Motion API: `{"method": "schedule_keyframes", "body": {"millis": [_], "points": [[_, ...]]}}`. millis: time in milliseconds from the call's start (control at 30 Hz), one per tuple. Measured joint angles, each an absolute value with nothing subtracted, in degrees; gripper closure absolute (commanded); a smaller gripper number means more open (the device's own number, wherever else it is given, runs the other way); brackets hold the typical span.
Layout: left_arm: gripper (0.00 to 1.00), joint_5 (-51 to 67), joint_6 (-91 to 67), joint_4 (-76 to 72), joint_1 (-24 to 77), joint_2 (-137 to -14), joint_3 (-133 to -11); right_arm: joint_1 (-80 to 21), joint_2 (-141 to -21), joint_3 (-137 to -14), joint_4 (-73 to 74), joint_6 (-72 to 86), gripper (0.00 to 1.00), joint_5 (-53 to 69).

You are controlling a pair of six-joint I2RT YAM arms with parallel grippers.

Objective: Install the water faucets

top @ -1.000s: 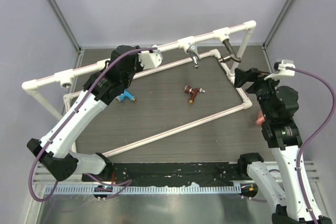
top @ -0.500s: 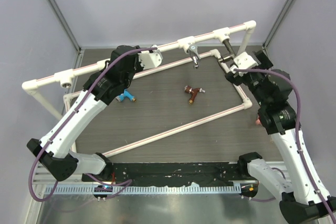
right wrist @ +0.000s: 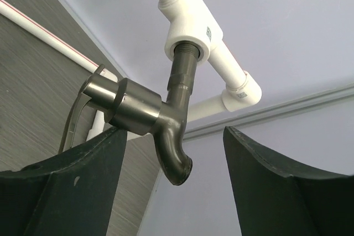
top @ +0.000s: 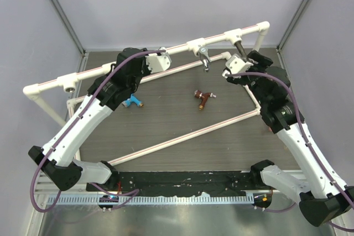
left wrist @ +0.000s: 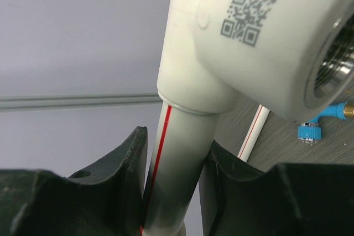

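A dark faucet (top: 240, 48) with a lever handle hangs screwed into a white tee (top: 234, 36) on the top pipe. In the right wrist view the dark faucet (right wrist: 166, 114) sits between my right gripper's (right wrist: 174, 192) spread jaws, its body close to the left finger (right wrist: 72, 181). In the top view the right gripper (top: 248, 59) is open beside it. A chrome faucet (top: 204, 59) hangs from the middle tee. A red-brown faucet (top: 203, 99) and a blue faucet (top: 131, 102) lie on the table. My left gripper (top: 148, 58) is shut on the white pipe (left wrist: 177, 158) under an empty tee socket (left wrist: 249, 42).
The white pipe frame (top: 182, 136) stands across the dark table, with another open socket at the left corner (top: 68, 87). The blue faucet (left wrist: 321, 122) shows past the socket in the left wrist view. Grey enclosure walls and metal posts (top: 58, 9) close in the sides.
My right arm has swung left from the table's right edge, bringing its open jaws around the dark faucet. The left arm and the loose faucets have not moved.
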State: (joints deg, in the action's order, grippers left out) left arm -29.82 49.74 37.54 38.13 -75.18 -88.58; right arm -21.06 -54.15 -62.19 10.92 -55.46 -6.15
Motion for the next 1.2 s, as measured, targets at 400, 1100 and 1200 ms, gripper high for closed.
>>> {"method": "schedule_keyframes", "body": {"millis": [400, 1100, 1200], "points": [[1.00, -30.4, 49.8, 37.6, 37.9, -75.2, -88.7, -20.7, -54.8, -60.2, 8.0, -49.1, 0.99, -5.9], [1.00, -30.3, 49.7, 37.5, 37.7, -75.3, -88.7, -7.5, -51.3, -40.5, -26.9, 49.6, 0.89, 2.9], [1.00, -30.2, 49.7, 37.6, 37.8, -75.3, -88.7, -7.4, -51.7, -38.6, -30.0, 62.7, 0.74, 1.3]]}}
